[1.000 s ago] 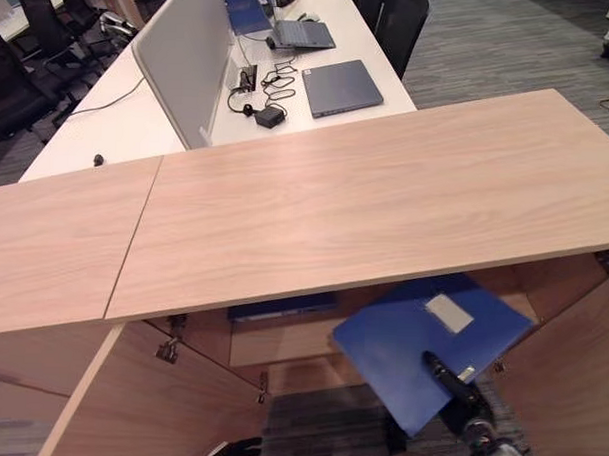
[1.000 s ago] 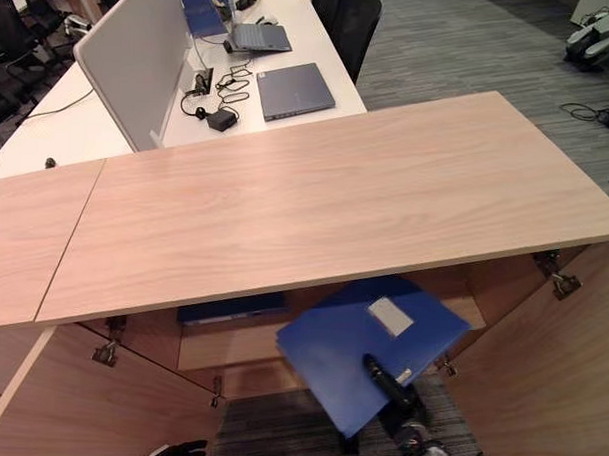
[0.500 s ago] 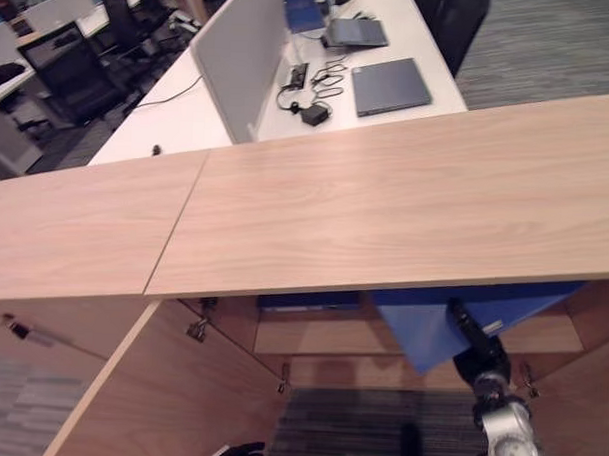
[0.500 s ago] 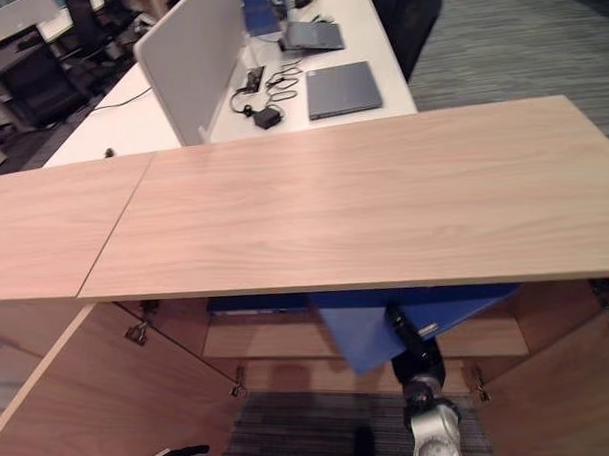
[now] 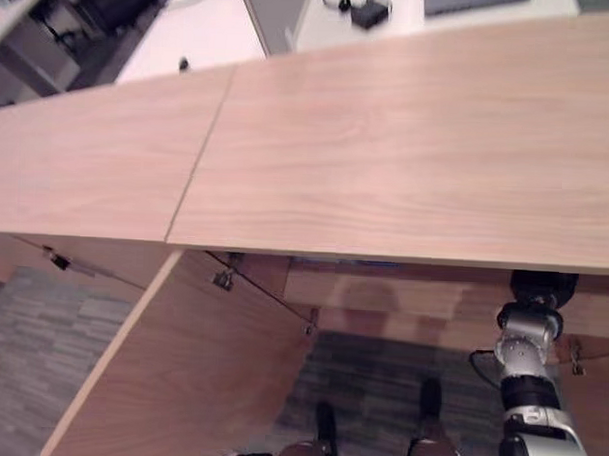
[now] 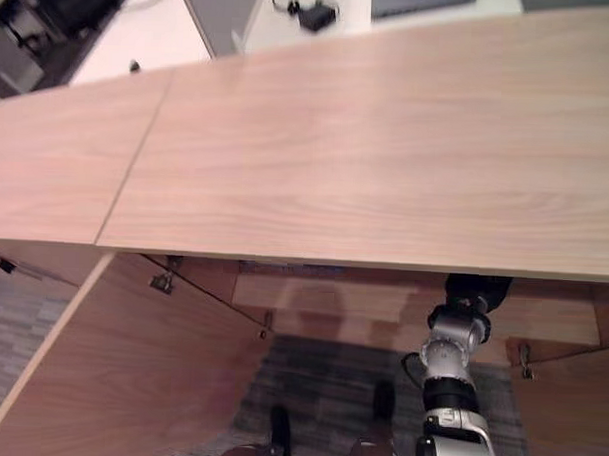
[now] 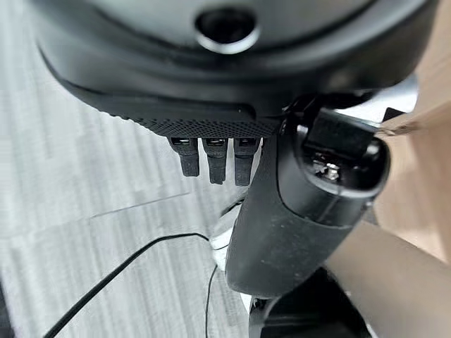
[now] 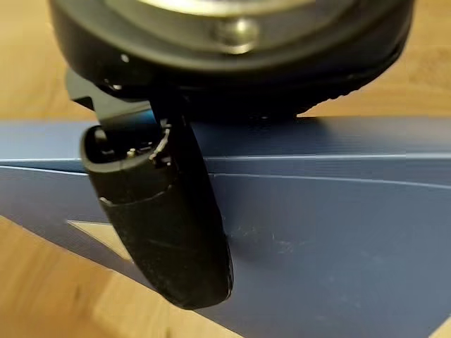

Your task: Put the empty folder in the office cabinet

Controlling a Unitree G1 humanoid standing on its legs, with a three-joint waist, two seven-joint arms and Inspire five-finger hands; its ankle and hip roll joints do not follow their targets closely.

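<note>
- The counter is a wide top of light wood with a seam running near to far on its left part; nothing lies on it.
- Under its near edge a shelf of the same wood runs left to right inside the cabinet.
- In the right wrist view a blue folder is held in the right hand over the wood of the shelf.
- Beyond the counter's far edge a white desk carries a black adapter with its cord.
- Grey carpet floor lies in front of the cabinet, at the near left.
</note>
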